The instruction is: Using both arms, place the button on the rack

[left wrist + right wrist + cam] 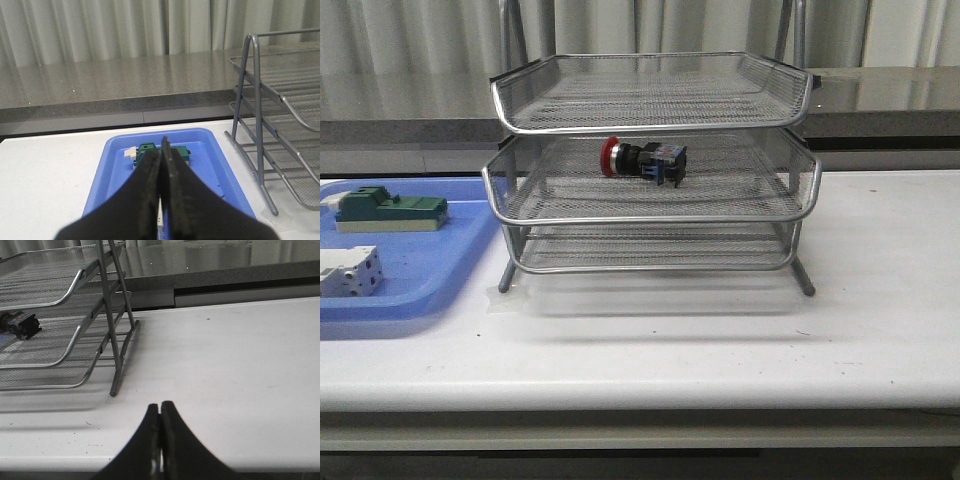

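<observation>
Rack [651, 170] comes first as the largest thing: a three-tier silver wire-mesh stand with bright metal rims and thin legs, standing on the white table [880, 300]. It looks stiff but light, likely to slide if nudged, and its open mesh could catch small edges.

Beside the rack, on its left in the front view, lies a flat blue tray [440, 260] holding a green-and-beige block [390, 210] and a white terminal block [348, 271].

Left hand [161, 165] hovers over that tray, fingers pressed together and holding nothing. Right hand [160, 425] hangs over bare table on the rack's other side, also closed and empty.

Button [642, 159] lies on its side on the rack's middle tier, near the centre, so the placing looks done. It has a round red mushroom cap, a black cylindrical body and a blue rear block. I judge it small, light and rigid; the domed cap is probably slippery, and the round body may roll on mesh. The blocky rear or the body across its width seems the surest place to grip.
</observation>
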You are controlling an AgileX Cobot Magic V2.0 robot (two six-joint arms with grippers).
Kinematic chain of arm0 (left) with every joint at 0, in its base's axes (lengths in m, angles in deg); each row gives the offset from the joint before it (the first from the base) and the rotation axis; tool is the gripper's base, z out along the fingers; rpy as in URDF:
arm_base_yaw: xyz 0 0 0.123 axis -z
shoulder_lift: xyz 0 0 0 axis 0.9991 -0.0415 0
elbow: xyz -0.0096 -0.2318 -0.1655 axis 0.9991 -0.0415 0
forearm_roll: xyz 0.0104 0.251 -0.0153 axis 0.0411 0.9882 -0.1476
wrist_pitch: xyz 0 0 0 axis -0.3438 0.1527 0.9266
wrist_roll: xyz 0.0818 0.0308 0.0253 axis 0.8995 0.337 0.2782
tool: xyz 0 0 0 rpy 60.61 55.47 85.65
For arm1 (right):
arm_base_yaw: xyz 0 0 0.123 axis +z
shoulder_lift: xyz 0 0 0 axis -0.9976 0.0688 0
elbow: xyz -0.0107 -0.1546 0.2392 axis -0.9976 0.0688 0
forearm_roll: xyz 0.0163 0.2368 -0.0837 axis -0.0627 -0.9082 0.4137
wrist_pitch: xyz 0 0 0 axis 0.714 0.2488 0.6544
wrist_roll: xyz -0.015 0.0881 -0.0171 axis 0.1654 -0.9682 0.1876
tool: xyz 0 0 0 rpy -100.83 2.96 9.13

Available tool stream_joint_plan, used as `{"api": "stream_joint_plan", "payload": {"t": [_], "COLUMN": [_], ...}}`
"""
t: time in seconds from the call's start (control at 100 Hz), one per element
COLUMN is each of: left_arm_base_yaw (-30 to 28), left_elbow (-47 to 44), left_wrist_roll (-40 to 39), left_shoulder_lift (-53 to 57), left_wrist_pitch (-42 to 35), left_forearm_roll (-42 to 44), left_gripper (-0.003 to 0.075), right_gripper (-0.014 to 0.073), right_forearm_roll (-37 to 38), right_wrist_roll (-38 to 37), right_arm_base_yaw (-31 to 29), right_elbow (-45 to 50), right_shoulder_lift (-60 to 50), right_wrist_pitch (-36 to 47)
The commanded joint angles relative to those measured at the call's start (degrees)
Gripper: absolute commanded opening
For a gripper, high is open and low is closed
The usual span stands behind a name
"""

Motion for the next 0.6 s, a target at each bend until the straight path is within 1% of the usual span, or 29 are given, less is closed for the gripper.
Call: {"api": "stream_joint_plan", "payload": {"t": [0.0, 0.28, 0.35, 0.39, 0.59], "left_arm_base_yaw": [0.0, 0.0, 0.0, 0.0, 0.0], "left_elbow": [-0.8, -10.2, -11.7, -11.7, -11.7], "left_wrist_roll": [-2.2, -2.5, -3.1, -3.9, -3.9], "left_shoulder_lift": [2.8, 15.3, 15.0, 15.0, 15.0], "left_wrist_pitch": [-6.2, -6.6, -7.9, -6.3, -6.4], "left_forearm_roll": [1.0, -2.1, -2.5, -2.6, -2.6], "left_gripper": [-0.002, -0.002, -0.002, -0.002, -0.002], "right_gripper": [-0.006, -0.006, -0.006, -0.006, -0.006], "right_forearm_roll": [0.5, 0.5, 0.5, 0.5, 0.5], "right_wrist_roll": [0.2, 0.2, 0.2, 0.2, 0.2], "right_arm_base_yaw": [-0.1, -0.1, -0.1, -0.1, -0.1], "right_elbow": [-1.0, -1.0, -1.0, -1.0, -1.0], "right_shoulder_lift": [-1.2, -1.2, -1.2, -1.2, -1.2], "right_wrist_pitch": [4.9, 4.9, 4.9, 4.9, 4.8]}}
